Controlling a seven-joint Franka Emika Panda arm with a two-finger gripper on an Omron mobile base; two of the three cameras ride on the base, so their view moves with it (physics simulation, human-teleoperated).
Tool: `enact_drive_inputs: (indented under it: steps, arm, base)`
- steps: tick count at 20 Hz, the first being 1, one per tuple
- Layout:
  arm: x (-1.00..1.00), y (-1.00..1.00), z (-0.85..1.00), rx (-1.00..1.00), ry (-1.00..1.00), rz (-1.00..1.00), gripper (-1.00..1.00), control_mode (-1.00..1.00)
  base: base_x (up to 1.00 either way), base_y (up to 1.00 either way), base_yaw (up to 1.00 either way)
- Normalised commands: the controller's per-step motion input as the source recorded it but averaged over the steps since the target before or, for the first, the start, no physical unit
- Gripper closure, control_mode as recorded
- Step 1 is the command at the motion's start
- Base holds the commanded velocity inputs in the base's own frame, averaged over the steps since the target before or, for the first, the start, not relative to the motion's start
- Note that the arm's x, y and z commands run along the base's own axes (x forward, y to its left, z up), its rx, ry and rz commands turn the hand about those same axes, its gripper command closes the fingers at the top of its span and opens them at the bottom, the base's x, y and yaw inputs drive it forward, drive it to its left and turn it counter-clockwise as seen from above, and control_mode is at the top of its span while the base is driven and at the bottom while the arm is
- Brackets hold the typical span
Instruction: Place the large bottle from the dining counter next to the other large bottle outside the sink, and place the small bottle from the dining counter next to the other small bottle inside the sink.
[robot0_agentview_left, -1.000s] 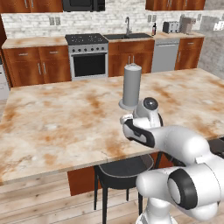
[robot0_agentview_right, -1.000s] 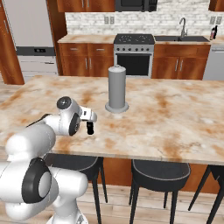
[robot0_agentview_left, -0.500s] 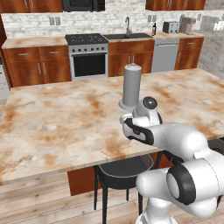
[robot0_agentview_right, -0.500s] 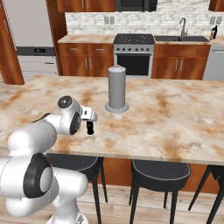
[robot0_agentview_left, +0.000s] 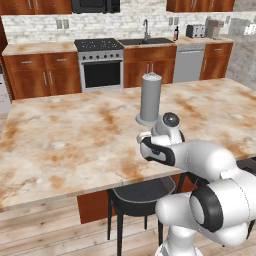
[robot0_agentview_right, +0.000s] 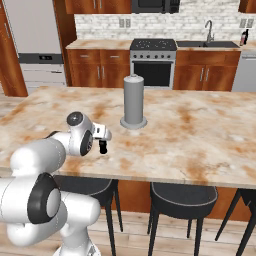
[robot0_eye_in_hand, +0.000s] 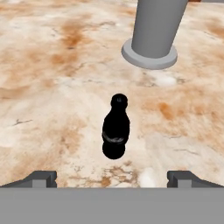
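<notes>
The small bottle (robot0_eye_in_hand: 116, 127), tiny, black and narrow-necked, stands upright on the dining counter (robot0_eye_in_hand: 52, 78) just ahead of my gripper (robot0_eye_in_hand: 112, 179). It is centred between the two wide-apart fingertips (robot0_eye_in_hand: 43, 178), untouched. From the right base view my gripper (robot0_agentview_right: 103, 145) hangs low over the beige marble top (robot0_agentview_right: 200, 130) near its front edge, open and holding nothing. The large bottle is out of view. Far back, the other large bottle (robot0_agentview_right: 244, 37), black with a red label, stands right of the sink (robot0_agentview_right: 207, 44). The other small bottle is hidden.
A tall grey cylinder on a round base (robot0_agentview_right: 133, 100) stands on the island just beyond the small bottle. Black stools (robot0_agentview_right: 185, 192) sit under the island's near edge. A stove (robot0_agentview_left: 100, 62) and a toaster (robot0_agentview_left: 195, 31) line the back counter.
</notes>
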Motion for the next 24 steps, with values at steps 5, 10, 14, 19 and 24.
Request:
enact_drive_inputs:
  steps: [5,10,14,19,24]
  arm:
    - [0.0,-0.01,-0.02,0.0,0.0,0.0,-1.0,-1.0]
    - [0.0,-0.01,-0.04,0.0,0.0,0.0,-1.0,-1.0]
    - [0.0,-0.03,-0.05,0.0,0.0,0.0,-1.0,-1.0]
    - [0.01,-0.07,-0.07,0.0,0.0,0.0,-1.0,-1.0]
    - [0.06,-0.07,-0.07,0.0,0.0,0.0,-1.0,-1.0]
  base:
    - [0.0,0.0,0.0]
    - [0.0,0.0,0.0]
    - [0.0,0.0,0.0]
    - [0.0,0.0,0.0]
    - [0.0,0.0,0.0]
